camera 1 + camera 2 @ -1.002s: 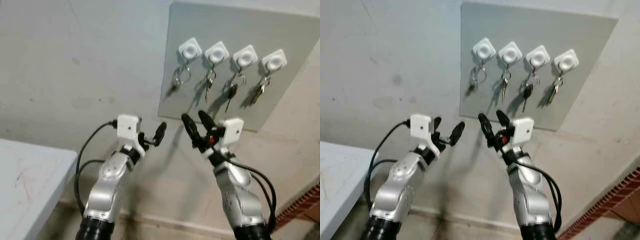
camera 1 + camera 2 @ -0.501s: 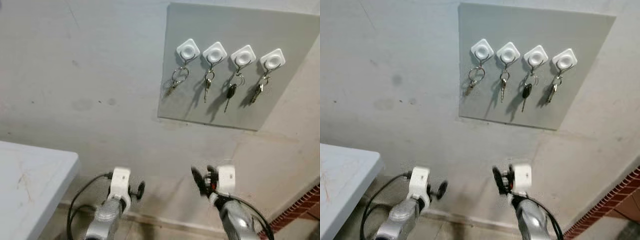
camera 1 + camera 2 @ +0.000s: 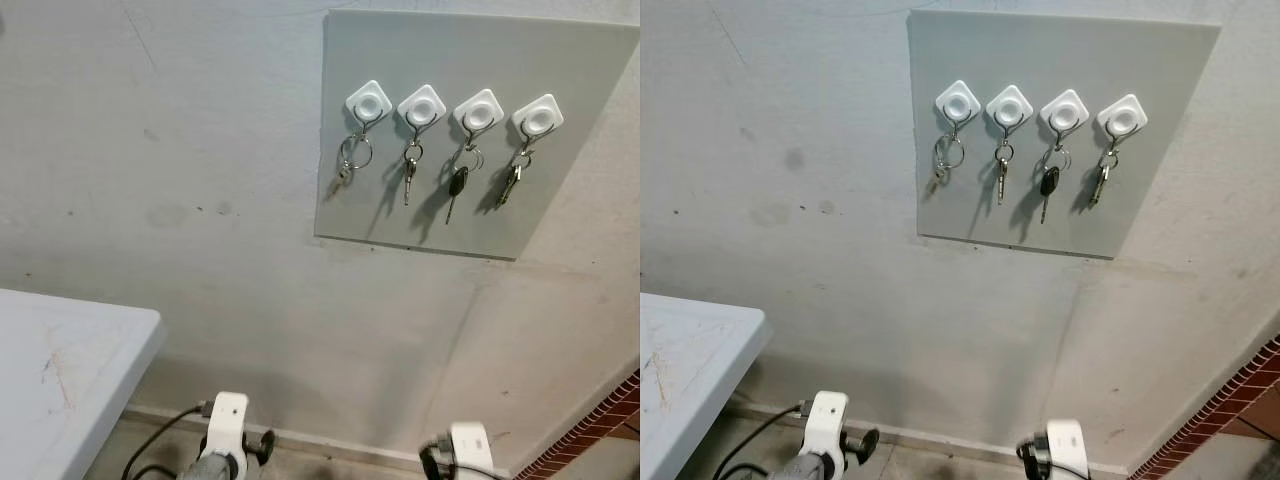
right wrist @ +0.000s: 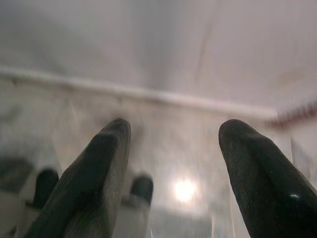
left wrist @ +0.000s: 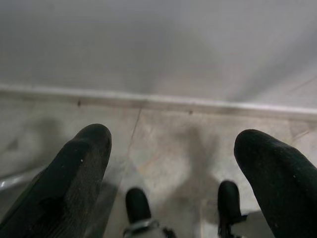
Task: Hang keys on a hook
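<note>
Nearest, both arms hang low: left hand w/ its black fingers spread wide, nothing between them, floor and baseboard beyond; right hand likewise wide apart and holding nothing, view blurred so the floor detail is prob. tile. A white tabletop corner sits at the robot's left. Farther, on the wall, a grey board carries four white hooks in a row near its top edge; keys hang from each hook.
</note>
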{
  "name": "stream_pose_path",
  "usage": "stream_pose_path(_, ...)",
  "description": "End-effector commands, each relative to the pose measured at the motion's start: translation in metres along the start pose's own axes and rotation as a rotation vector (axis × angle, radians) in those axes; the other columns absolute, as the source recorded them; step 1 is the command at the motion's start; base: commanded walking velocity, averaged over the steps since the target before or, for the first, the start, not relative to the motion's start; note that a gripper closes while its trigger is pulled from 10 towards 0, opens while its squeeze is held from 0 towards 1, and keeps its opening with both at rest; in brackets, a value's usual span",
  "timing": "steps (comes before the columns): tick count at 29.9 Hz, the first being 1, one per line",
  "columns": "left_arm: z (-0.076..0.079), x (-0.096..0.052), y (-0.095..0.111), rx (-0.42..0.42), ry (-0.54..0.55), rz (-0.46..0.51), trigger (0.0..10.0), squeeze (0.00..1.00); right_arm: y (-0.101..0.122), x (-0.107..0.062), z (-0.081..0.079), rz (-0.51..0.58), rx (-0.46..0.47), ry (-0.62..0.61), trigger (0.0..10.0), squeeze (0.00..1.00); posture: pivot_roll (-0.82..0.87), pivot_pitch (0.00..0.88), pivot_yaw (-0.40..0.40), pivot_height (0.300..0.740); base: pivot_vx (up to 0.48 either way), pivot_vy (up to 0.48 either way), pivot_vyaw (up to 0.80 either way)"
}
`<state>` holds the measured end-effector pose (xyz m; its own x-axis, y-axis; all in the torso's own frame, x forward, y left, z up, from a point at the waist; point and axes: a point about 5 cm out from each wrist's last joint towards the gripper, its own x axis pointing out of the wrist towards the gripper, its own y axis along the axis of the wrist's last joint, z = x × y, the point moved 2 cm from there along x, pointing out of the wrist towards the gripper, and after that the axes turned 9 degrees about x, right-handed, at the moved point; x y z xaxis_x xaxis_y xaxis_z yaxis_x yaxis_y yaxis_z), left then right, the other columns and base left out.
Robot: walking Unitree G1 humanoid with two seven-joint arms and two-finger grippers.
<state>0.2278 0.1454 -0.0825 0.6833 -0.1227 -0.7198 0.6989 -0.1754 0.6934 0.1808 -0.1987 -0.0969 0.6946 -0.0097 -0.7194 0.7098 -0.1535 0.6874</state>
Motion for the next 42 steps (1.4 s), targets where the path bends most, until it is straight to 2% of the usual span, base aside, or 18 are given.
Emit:
stream_pose_path(1, -0.005, -0.003, -0.011, -0.017, 0.027, -0.040, 10.0, 0.00, -0.003, 0.000, 0.002, -0.019, 0.001, -0.015, 10.0, 0.00, -0.04, 0.000, 0.007, 0.740, 0.000, 0.000, 0.00)
stream_pose_path(4, -0.005, -0.007, -0.023, -0.015, 0.026, -0.050, 10.0, 0.00, -0.019, -0.006, 0.006, -0.073, 0.006, -0.041, 10.0, 0.00, -0.04, 0.000, 0.013, 0.740, 0.000, 0.000, 0.00)
stream_pose_path(11, -0.011, -0.011, -0.032, -0.056, 0.054, -0.044, 10.0, 0.00, -0.033, -0.011, 0.007, -0.125, 0.002, -0.057, 10.0, 0.00, -0.04, 0.000, 0.008, 0.740, 0.000, 0.000, 0.00)
stream_pose_path(16, -0.013, -0.013, -0.037, -0.063, 0.069, -0.057, 10.0, 0.00, -0.037, -0.011, 0.005, -0.147, 0.019, -0.068, 10.0, 0.00, -0.03, 0.000, -0.001, 0.740, 0.000, 0.000, 0.00)
stream_pose_path(23, -0.008, -0.013, -0.038, -0.064, 0.054, -0.057, 10.0, 0.00, -0.039, -0.010, 0.001, -0.166, -0.028, -0.053, 10.0, 0.00, -0.02, 0.000, -0.009, 0.740, 0.000, 0.000, 0.00)
stream_pose_path(42, -0.005, -0.011, -0.036, -0.042, 0.035, -0.066, 10.0, 0.00, -0.040, -0.011, 0.006, -0.185, -0.049, -0.067, 10.0, 0.00, -0.03, 0.000, -0.010, 0.740, 0.000, 0.000, 0.00)
